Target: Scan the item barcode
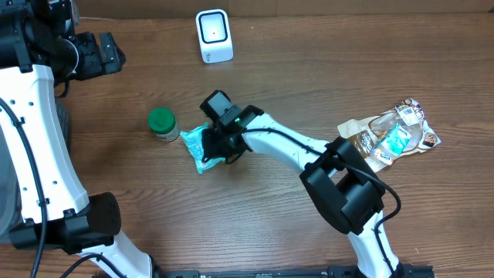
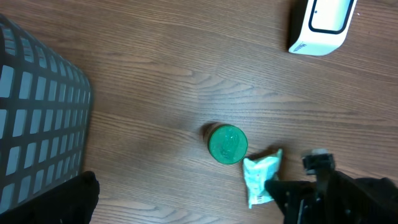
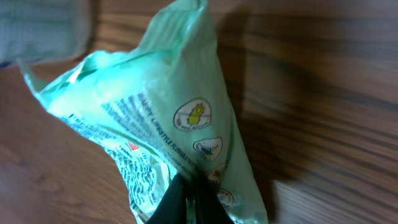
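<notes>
At mid-tabletop, beside the jar (image 1: 162, 123), the pouch (image 1: 196, 148) is clamped by the right fingers (image 3: 179, 205). Left fingers (image 1: 113, 55) are held apart, idle. The scanner (image 1: 214, 35) is well apart, so presenting the barcode is left.

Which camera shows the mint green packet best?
Right wrist: the mint green packet fills the frame, print visible. Overhead shows it partly under the right gripper; left wrist shows it small, near the edge.

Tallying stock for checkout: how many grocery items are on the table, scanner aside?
3: a mint-green plastic packet pinched in the right gripper mid-table, a green-lidded jar left of it, a clear crinkled snack bag far right, possibly hiding more.
</notes>
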Controlling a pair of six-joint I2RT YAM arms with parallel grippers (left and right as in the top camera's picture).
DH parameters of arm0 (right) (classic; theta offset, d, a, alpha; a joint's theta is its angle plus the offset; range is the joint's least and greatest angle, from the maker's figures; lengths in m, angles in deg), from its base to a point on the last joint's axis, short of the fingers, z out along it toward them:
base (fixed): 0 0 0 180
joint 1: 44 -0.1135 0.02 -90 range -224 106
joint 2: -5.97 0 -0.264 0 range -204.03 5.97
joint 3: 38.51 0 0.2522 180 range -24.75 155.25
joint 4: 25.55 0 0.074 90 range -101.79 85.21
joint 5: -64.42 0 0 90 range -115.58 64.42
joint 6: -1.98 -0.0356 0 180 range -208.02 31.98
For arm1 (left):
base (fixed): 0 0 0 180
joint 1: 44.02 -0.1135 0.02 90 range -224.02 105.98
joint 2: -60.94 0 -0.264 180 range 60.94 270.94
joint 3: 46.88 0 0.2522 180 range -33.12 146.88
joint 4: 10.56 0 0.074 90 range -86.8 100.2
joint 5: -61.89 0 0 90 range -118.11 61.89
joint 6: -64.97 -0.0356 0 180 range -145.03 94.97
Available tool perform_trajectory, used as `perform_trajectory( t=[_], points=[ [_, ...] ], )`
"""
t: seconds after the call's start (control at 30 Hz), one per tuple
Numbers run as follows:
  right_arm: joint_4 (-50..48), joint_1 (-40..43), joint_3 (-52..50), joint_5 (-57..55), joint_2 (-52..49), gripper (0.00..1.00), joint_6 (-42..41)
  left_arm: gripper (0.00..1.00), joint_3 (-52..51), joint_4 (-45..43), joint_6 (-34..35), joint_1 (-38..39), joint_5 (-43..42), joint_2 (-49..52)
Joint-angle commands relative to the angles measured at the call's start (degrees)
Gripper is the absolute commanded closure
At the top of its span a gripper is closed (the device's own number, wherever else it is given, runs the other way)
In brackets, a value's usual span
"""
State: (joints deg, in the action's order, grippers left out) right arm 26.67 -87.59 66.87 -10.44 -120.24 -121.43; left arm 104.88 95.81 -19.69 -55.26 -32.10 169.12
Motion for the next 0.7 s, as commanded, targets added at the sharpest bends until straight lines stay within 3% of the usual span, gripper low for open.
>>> perform_trajectory(
  t=[0.0, 0.17, 0.27, 0.37, 0.43, 0.67],
  points=[
    [4.66, 4.22, -1.46, -5.7, -1.75, 0.96, -6.34, 0.0, 0.07, -0.07, -1.09, 0.39, 0.35, -0.17],
    [13.11, 5.7, 0.07, -5.49, 2.1, 0.96, -6.62, 0.01, 0.04, -0.07, -1.09, 0.39, 0.35, -0.17],
    [20.06, 5.79, 2.93, -4.79, 4.55, 0.96, -2.62, 0.01, 0.07, -0.07, -1.09, 0.39, 0.35, -0.17],
    [23.98, 5.79, 5.97, -4.85, 6.34, 0.87, 1.44, 0.0, 0.07, -0.07, -1.09, 0.39, 0.35, -0.17],
    [23.96, 5.79, 7.78, -4.83, 6.97, 0.79, 3.98, 0.01, 0.04, -0.04, -1.09, 0.39, 0.35, -0.17],
    [13.6, 4.61, 6.75, -4.83, 6.6, 0.78, 6.51, 0.0, 0.07, -0.07, -1.09, 0.39, 0.35, -0.17]
  ],
)
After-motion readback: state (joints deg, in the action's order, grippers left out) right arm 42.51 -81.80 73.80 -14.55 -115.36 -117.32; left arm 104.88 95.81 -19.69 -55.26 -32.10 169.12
